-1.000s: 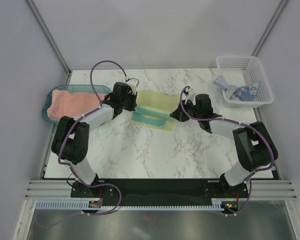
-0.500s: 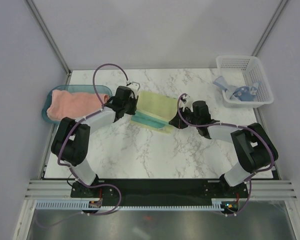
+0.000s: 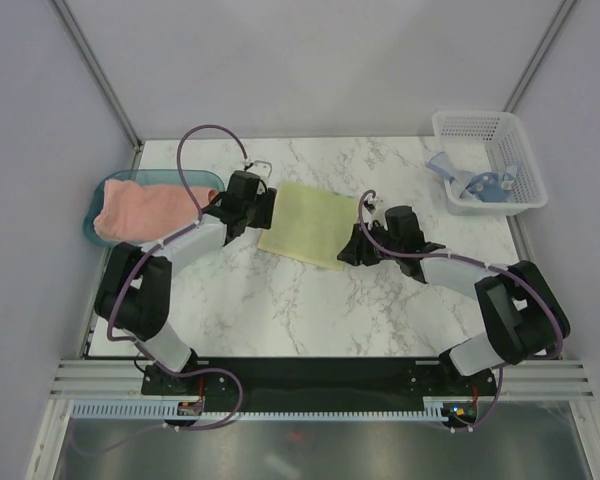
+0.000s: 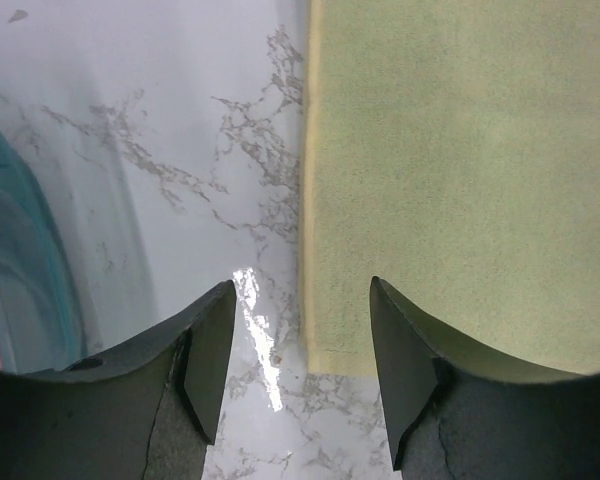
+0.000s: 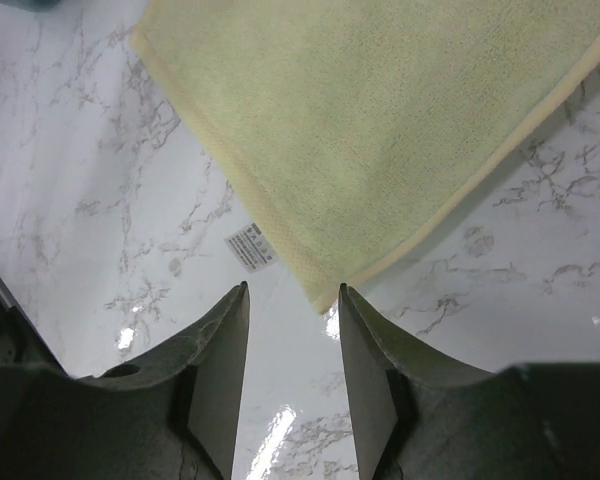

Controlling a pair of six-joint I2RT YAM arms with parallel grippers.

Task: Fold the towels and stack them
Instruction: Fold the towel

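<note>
A pale yellow towel (image 3: 306,223) lies flat on the marble table, folded into a rough square. My left gripper (image 3: 262,208) stands open at its left edge, and in the left wrist view the yellow towel (image 4: 450,170) shows a corner between the empty jaws of the left gripper (image 4: 302,300). My right gripper (image 3: 352,246) is open at the towel's right near corner; the yellow towel (image 5: 380,120) tip with its white tag (image 5: 250,247) lies just ahead of the right gripper (image 5: 292,290). A salmon-pink towel (image 3: 140,208) rests folded in the teal tray (image 3: 92,218). A light blue towel (image 3: 472,181) sits crumpled in the basket.
The white mesh basket (image 3: 450,125) stands at the back right corner. The teal tray sits at the table's left edge, and its rim (image 4: 30,270) shows in the left wrist view. Grey walls close in the table on three sides.
Both grippers have opened and let go of the yellow towel. The raised fold with teal patches has dropped flat, leaving a plain yellow square. The right gripper sits slightly lower and nearer.
</note>
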